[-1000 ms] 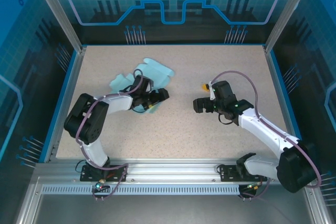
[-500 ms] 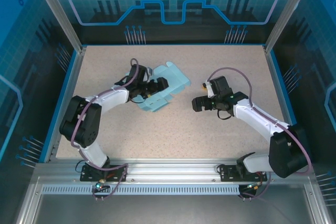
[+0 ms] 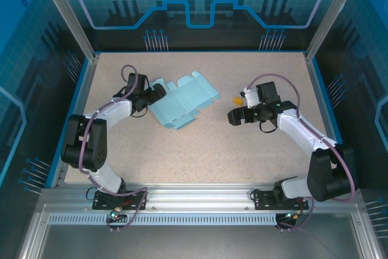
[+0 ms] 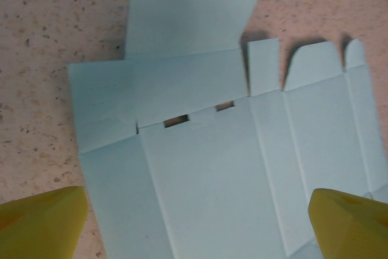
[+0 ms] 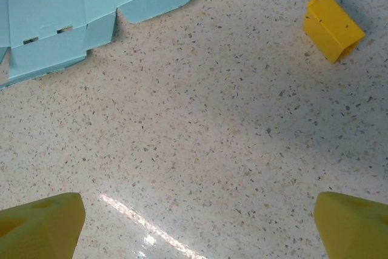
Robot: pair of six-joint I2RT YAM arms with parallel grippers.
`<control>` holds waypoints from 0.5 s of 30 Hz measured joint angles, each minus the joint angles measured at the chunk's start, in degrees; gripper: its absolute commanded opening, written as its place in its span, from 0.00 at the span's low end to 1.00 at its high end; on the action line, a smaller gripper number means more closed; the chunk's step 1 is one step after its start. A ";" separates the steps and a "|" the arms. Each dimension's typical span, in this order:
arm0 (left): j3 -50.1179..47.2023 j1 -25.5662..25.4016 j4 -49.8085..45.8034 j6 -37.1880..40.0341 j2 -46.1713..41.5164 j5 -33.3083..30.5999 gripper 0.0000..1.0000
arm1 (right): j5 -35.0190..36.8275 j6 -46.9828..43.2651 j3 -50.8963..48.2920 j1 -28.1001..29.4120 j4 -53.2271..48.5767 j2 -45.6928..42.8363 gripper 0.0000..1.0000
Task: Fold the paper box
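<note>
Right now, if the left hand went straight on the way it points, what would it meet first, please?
The pale light-blue flat die-cut card sheet: it lies just ahead of the open left hand, though height above it is unclear.

One paper box (image 3: 182, 102), one small yellow block (image 3: 237, 99), two pincers: left pincer (image 3: 158, 91), right pincer (image 3: 235, 116).

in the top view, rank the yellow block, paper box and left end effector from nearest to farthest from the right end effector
From the right end effector:
1. yellow block, just beyond it, toward the far side.
2. paper box, lying flat and unfolded to its left.
3. left end effector, at the box's far left edge.
</note>
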 measured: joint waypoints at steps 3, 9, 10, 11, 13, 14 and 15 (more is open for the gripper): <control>0.00 -0.09 -0.02 -0.17 2.91 0.33 0.91 | -0.04 -0.33 -0.46 -0.50 0.00 -0.72 0.98; 0.00 -0.52 0.37 -0.33 4.35 1.64 0.86 | -0.72 -0.39 -0.55 -1.77 0.04 -1.16 0.98; -0.04 -0.70 0.42 -0.57 4.35 2.03 0.85 | -0.83 -0.39 -0.55 -1.95 0.04 -1.20 0.98; -0.07 -0.92 0.46 -0.74 4.35 2.36 0.85 | -0.87 -0.39 -0.57 -2.12 0.04 -1.29 0.98; -0.13 -1.62 0.52 -1.29 4.35 3.34 0.85 | -0.96 -0.39 -0.57 -2.47 0.04 -1.60 0.98; -0.17 -2.01 0.55 -1.40 4.35 3.74 0.84 | -1.03 -0.39 -0.57 -2.56 0.04 -1.75 0.98; -0.28 -2.56 0.72 -1.57 4.35 4.22 0.84 | -1.05 -0.39 -0.57 -2.69 0.04 -1.86 0.98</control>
